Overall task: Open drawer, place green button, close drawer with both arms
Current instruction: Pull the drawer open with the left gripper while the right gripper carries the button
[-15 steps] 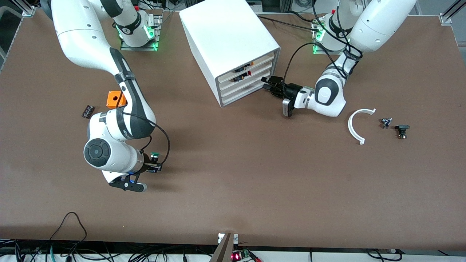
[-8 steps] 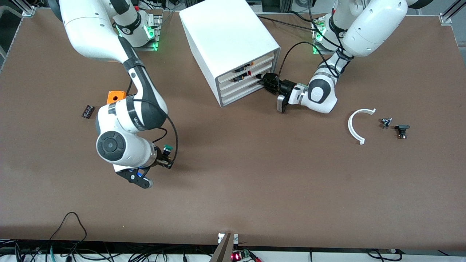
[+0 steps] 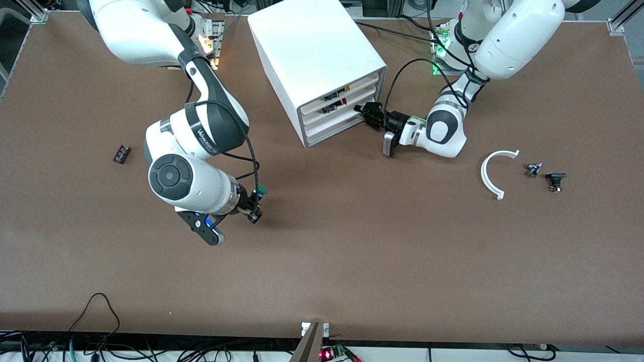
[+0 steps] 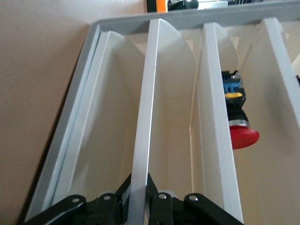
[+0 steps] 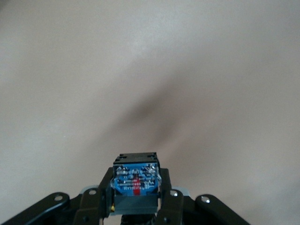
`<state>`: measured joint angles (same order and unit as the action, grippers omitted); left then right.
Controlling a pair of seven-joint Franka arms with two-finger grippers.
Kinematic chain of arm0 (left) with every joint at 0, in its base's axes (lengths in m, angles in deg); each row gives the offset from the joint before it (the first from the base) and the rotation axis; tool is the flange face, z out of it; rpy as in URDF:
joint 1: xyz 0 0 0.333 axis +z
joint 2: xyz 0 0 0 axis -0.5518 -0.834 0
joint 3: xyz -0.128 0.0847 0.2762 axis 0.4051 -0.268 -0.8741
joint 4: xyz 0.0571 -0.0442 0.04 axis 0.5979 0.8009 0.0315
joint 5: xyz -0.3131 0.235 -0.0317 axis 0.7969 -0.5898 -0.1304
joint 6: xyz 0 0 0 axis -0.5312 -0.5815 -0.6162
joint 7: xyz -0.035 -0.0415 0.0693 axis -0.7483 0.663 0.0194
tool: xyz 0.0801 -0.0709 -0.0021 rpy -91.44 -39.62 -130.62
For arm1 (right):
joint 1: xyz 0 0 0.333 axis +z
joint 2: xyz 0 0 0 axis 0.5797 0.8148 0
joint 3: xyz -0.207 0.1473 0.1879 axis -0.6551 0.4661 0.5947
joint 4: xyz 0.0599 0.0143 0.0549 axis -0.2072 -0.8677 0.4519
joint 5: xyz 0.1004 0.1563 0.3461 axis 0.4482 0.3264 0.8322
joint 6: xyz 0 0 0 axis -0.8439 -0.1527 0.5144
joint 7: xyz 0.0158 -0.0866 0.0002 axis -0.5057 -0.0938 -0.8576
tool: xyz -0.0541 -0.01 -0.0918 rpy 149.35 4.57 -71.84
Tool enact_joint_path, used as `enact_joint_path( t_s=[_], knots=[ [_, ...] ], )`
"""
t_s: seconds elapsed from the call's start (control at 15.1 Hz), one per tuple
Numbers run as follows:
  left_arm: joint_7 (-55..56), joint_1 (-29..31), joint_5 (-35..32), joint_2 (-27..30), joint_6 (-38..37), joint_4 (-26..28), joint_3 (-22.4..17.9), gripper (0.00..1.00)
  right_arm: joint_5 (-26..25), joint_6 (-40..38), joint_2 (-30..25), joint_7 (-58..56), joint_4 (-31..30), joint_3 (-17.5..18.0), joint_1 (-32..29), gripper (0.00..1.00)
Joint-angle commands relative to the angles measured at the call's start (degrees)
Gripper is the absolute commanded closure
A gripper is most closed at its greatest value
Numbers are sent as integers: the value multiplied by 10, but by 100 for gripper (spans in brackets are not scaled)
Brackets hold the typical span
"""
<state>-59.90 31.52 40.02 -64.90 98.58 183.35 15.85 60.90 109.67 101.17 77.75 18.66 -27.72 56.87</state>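
Note:
The white four-drawer cabinet (image 3: 312, 45) stands at the table's middle near the bases. My left gripper (image 3: 363, 114) is at its front and shut on the front edge of the drawer (image 3: 332, 122), third from the top. In the left wrist view the fingers (image 4: 161, 206) pinch that thin white edge (image 4: 145, 117). The drawer front looks level with the others. My right gripper (image 3: 253, 207) is shut on the button (image 3: 257, 198), green cap showing, above bare table nearer the camera than the cabinet. The right wrist view shows its blue-grey body (image 5: 136, 180) between the pads.
A white curved piece (image 3: 490, 173), a tiny part (image 3: 533, 169) and a black-capped part (image 3: 555, 180) lie toward the left arm's end. A small dark part (image 3: 121, 153) lies toward the right arm's end. A red mushroom part (image 4: 243, 136) sits in an upper drawer.
My right arm has carried the button toward the table's middle, and now hides the orange box. My left gripper has closed on the third drawer's edge.

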Motion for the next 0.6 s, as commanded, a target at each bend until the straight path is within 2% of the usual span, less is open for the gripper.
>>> enact_joint_path(
  t_s=[0.0, 0.27, 0.53],
  knots=[
    [9, 9, 6, 2, 4, -28, -6, 100, 1, -14, -13, 70, 9, 14, 8, 100],
    [52, 23, -57, 1, 4, -78, -26, 100, -1, -6, -31, 153, 9, 13, 37, 100],
    [117, 46, -157, 0, 4, -140, -52, 100, -9, 17, -34, 234, 9, 9, 81, 100]
  ],
)
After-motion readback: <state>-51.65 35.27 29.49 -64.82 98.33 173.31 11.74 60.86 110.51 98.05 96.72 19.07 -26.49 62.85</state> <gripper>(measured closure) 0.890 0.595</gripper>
